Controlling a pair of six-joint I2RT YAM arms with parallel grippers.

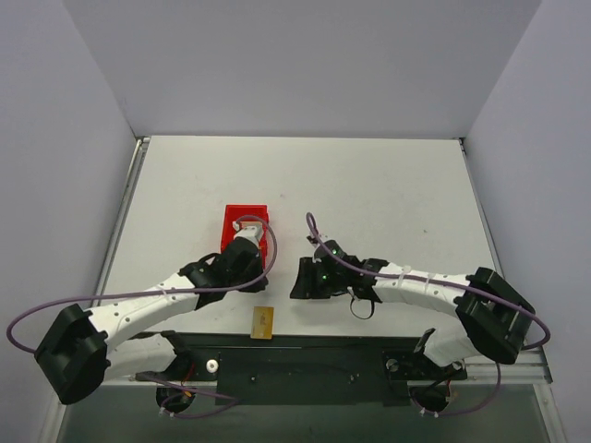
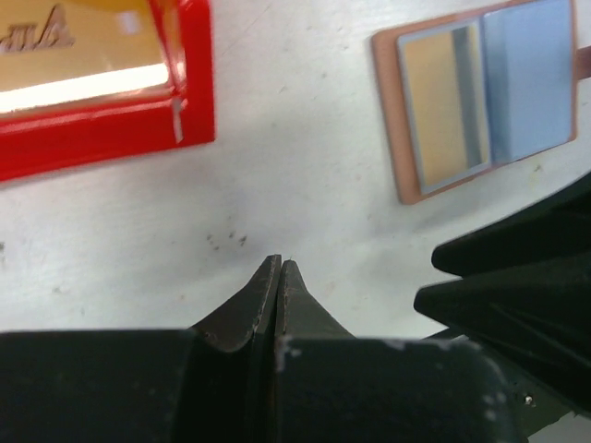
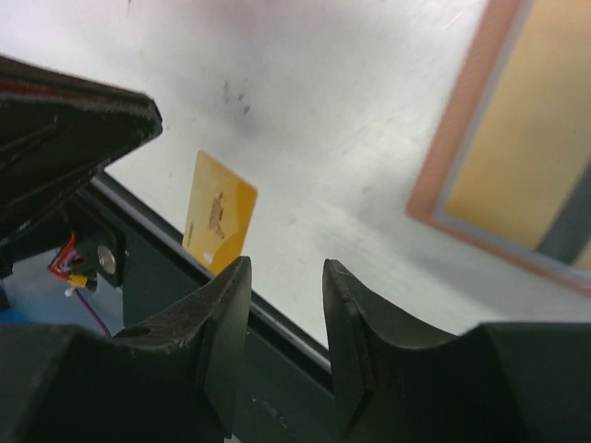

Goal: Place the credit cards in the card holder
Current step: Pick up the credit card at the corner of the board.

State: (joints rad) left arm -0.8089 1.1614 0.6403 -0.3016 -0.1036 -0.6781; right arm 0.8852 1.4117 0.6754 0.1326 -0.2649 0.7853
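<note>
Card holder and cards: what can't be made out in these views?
- Left wrist: red bin cut by the frame; glare on the card inside, count unclear.
- Right wrist: card holder cropped at right edge; loose card print blurred.
- Top view: card holder out of sight, probably under the right gripper.

I find the left arm (image 1: 138, 316) built of white moulded links joined by bulky black joint housings (image 1: 69, 355); the right arm (image 1: 420, 286) matches it in finish. A thin purple cable (image 1: 28, 318) runs along each arm, fastened with white ties. A small green light (image 1: 325, 274) glows at the right wrist. The left gripper (image 2: 280, 265) has dark tapered fingers (image 2: 263, 297) with pale scuff flecks. The right gripper (image 3: 286, 277) has matte black curved fingers (image 3: 226, 314). Both bases are bolted to a flat black mounting plate (image 1: 305, 365).
</note>
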